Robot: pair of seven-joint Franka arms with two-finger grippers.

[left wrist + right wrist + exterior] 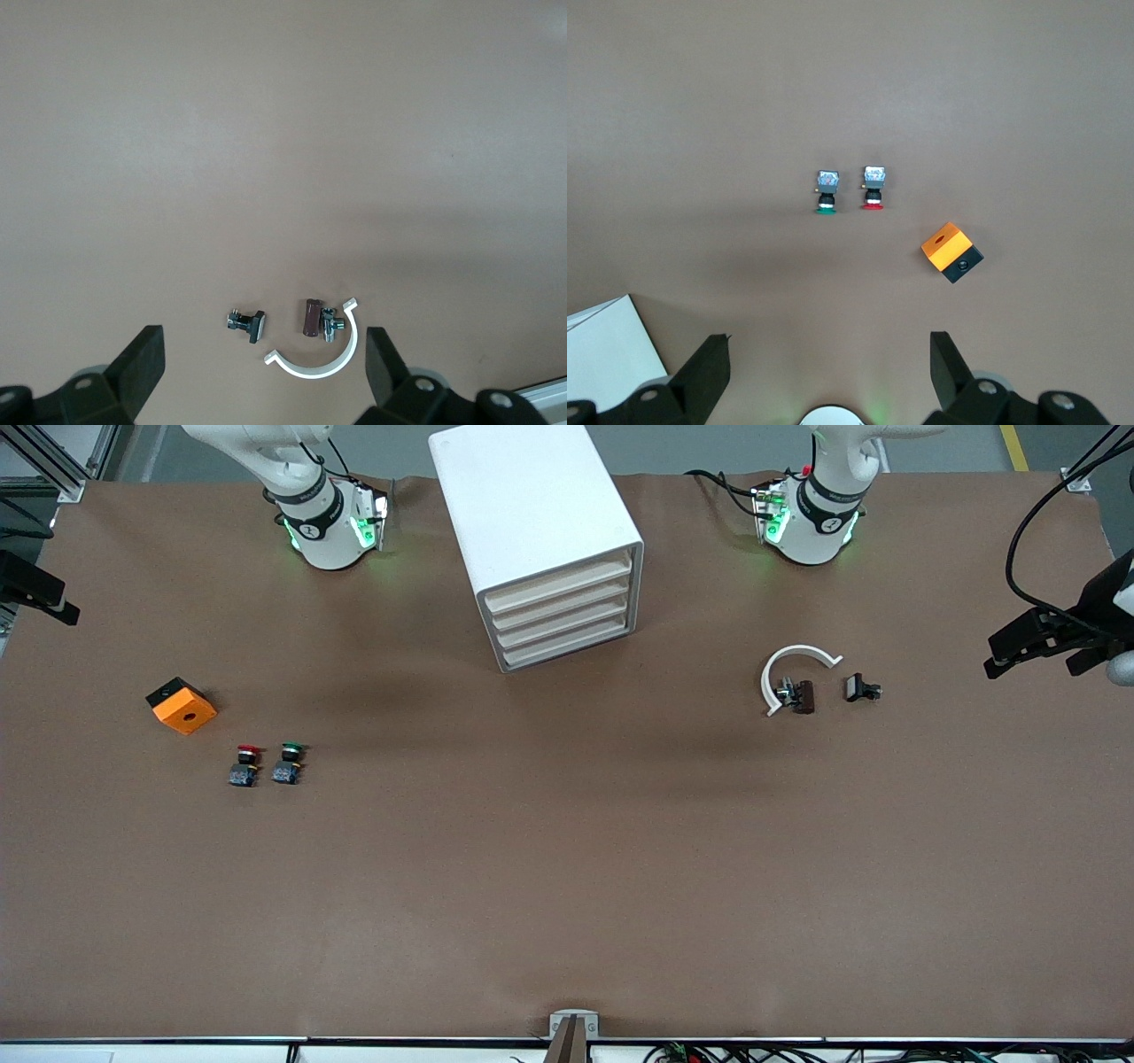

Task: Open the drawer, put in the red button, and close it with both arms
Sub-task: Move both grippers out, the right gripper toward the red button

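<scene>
The white cabinet (540, 531) stands at the middle of the table between the two arm bases, and its top drawer (556, 583) is shut like the three below it. The red button (247, 764) (873, 190) stands toward the right arm's end of the table, beside a green-capped one (288, 763). My right gripper (829, 336) hangs open and empty high over its own base, well apart from the buttons. My left gripper (264, 335) is open and empty too, high over a white curved clip (323, 354).
An orange block (182, 705) sits a little farther from the front camera than the buttons. Toward the left arm's end lie the white curved clip (793, 669), a brown part (802, 696) and a small black part (859, 688). My black grippers jut in at both table ends.
</scene>
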